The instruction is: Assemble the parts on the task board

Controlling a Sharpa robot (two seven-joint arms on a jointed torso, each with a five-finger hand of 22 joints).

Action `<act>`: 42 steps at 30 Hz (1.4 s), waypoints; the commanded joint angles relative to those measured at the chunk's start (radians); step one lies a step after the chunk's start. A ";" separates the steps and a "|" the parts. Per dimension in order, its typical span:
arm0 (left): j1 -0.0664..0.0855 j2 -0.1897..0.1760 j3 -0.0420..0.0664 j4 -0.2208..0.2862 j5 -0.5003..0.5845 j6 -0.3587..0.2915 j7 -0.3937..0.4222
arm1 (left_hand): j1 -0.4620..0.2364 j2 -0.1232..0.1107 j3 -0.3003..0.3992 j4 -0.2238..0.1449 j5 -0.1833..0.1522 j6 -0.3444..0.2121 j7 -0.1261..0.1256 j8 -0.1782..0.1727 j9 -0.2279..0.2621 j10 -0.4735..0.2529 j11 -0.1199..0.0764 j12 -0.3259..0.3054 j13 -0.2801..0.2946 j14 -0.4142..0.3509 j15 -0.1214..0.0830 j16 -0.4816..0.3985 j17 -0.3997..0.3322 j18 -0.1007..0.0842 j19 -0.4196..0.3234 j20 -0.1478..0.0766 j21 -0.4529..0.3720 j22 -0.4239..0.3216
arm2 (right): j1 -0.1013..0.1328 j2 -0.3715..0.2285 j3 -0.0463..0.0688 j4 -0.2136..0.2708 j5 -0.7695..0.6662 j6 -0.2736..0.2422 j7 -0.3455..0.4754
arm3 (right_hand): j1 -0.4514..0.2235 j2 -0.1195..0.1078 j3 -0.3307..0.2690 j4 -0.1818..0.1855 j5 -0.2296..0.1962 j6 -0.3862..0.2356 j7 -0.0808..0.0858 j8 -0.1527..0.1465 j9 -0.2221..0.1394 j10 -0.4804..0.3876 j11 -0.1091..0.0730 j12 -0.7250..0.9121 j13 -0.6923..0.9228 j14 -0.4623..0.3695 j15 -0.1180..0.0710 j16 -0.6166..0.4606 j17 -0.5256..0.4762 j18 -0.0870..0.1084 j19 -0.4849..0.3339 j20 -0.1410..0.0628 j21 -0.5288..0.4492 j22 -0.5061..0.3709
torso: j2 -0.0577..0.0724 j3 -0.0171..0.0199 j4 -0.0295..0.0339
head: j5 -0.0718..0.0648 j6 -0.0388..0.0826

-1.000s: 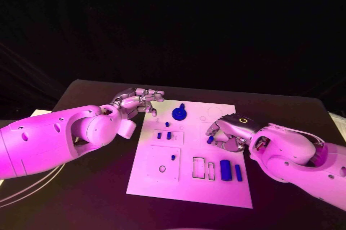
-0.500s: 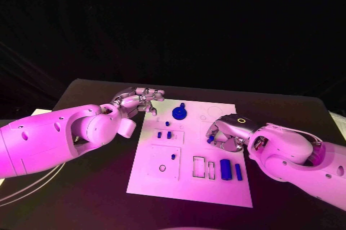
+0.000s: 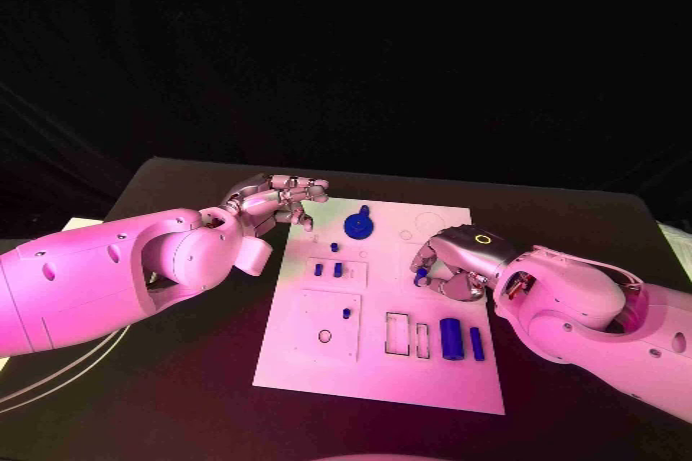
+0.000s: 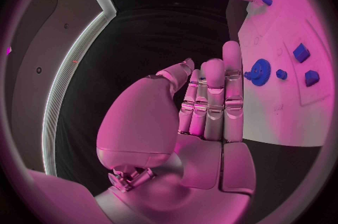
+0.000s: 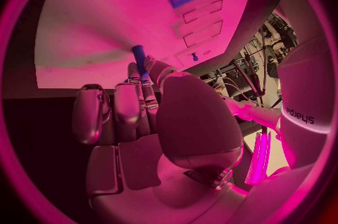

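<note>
Right hand (image 3: 454,266) over the right side of the task board (image 3: 378,381), fingers curled on a small blue peg (image 3: 420,278) pinched at the fingertips; in the right wrist view the same peg (image 5: 139,58) juts out past the fingers (image 5: 127,103), tip close to the white board surface, contact not possible to judge. Just beyond those fingertips, faint empty circle outlines on the board, likely the peg's target.

Left hand (image 3: 274,203) hovering at the board's far left corner, fingers (image 4: 211,100) held straight and close together, gripping nothing. Just beside its fingertips, the blue gear (image 3: 359,224), apparently seated on the board, with a small blue stud (image 3: 335,248) near it.

Nearer the robot from the left fingers, two short blue pieces (image 3: 327,271) standing in a framed recess. Nearer the robot from the right fingers, a long blue block (image 3: 451,341) and a slimmer blue bar (image 3: 477,345) side by side, next to two rectangular slots (image 3: 408,340) left empty. Left of those, a square panel (image 3: 329,324) with small holes, seemingly only partly filled.

Judged roughly midway: gear and a few small pieces apparently in place; peg in hand to be seated, the block and bar seemingly yet to go into slots.
</note>
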 commanded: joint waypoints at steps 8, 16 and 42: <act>0.000 0.001 0.000 -0.002 -0.005 0.019 0.004 | -0.003 0.005 -0.003 0.000 -0.003 -0.005 -0.001 0.006 -0.001 -0.006 0.003 0.007 0.001 -0.004 0.000 0.001 -0.001 0.018 -0.002 0.006 -0.007 -0.001 | 0.002 -0.025 0.005 0.048 0.063 -0.073 -0.009 | 0.025 0.021 0.016 -0.013 0.000 0.008 0.004 0.003 0.010 0.014 -0.002 -0.006 0.002 0.028 -0.008 0.009 0.003 0.001 0.006 -0.003 0.007 0.002 | -0.002 -0.0013 -0.0003 | 0.002 0.003; 0.000 0.003 0.000 -0.004 -0.005 0.020 0.005 | -0.003 0.005 -0.003 0.000 -0.003 -0.005 -0.001 0.006 -0.001 -0.006 0.003 0.007 0.001 -0.004 0.000 0.001 -0.001 0.018 -0.002 0.006 -0.007 -0.001 | 0.008 -0.027 0.011 0.120 0.105 -0.076 0.002 | 0.025 0.016 0.016 -0.017 0.000 0.007 0.006 0.002 0.011 0.013 0.000 -0.009 0.001 0.027 -0.007 0.011 0.003 0.001 0.006 -0.003 0.008 0.003 | -0.001 -0.0008 -0.0001 | 0.006 0.006; -0.001 0.010 0.000 0.001 -0.005 0.019 0.006 | -0.003 0.005 -0.003 0.000 -0.003 -0.005 -0.001 0.006 -0.001 -0.006 0.003 0.007 0.001 -0.004 0.000 0.001 -0.001 0.018 -0.002 0.006 -0.007 -0.001 | -0.063 0.225 -0.025 0.062 0.052 -0.039 0.059 | 0.027 0.011 0.020 -0.025 0.002 0.003 0.011 -0.003 0.013 0.011 0.003 -0.017 0.000 0.026 -0.005 0.009 0.000 0.002 0.004 -0.002 0.007 0.001 | 0.001 -0.0010 -0.0001 | 0.039 -0.015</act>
